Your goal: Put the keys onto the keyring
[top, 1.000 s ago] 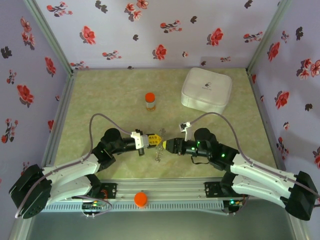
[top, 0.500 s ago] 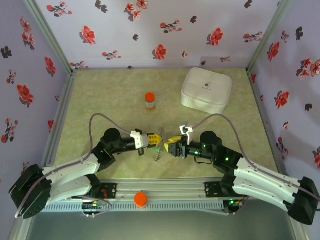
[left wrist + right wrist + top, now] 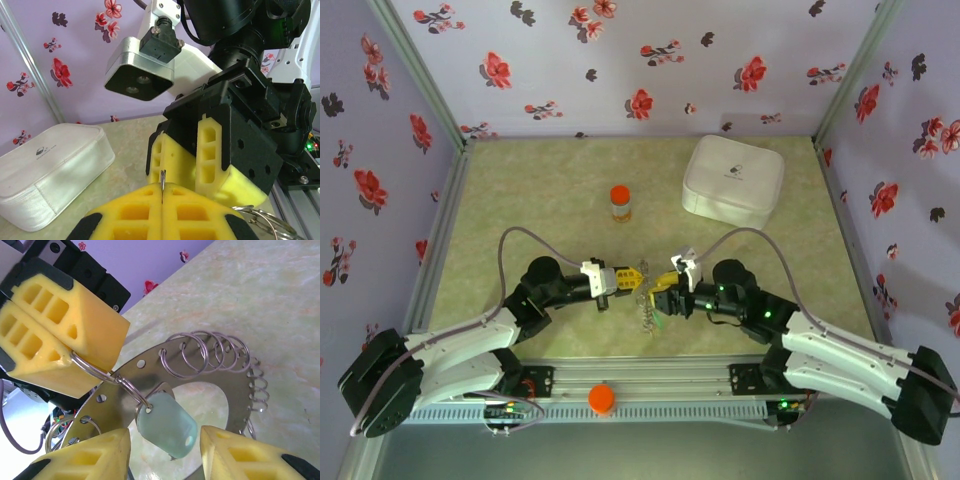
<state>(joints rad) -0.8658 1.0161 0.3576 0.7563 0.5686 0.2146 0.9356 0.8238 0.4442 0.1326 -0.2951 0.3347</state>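
In the right wrist view the keyring (image 3: 150, 367) is a flat metal ring with small holes and several wire loops (image 3: 210, 352) along its rim. My left gripper (image 3: 75, 357) is shut on one wire loop of it. A teal-headed key (image 3: 167, 427) hangs from a small ring linked to that loop. My right gripper (image 3: 165, 435) stands open around the teal head, with a narrow gap on each side. In the left wrist view my left gripper (image 3: 162, 192) pinches a thin wire edge, and the right gripper's yellow fingers (image 3: 212, 150) are just beyond. From above, both grippers (image 3: 632, 278) (image 3: 658, 297) meet at the table's near middle.
A white square box (image 3: 732, 180) sits at the back right and shows again as the white box (image 3: 45, 175) in the left wrist view. An orange-capped small bottle (image 3: 620, 203) stands behind the grippers. An orange knob (image 3: 601, 398) sits on the front rail.
The right gripper has stayed in place, its wrist turning. The hanging keyring has swung a little right. The left arm stayed put.
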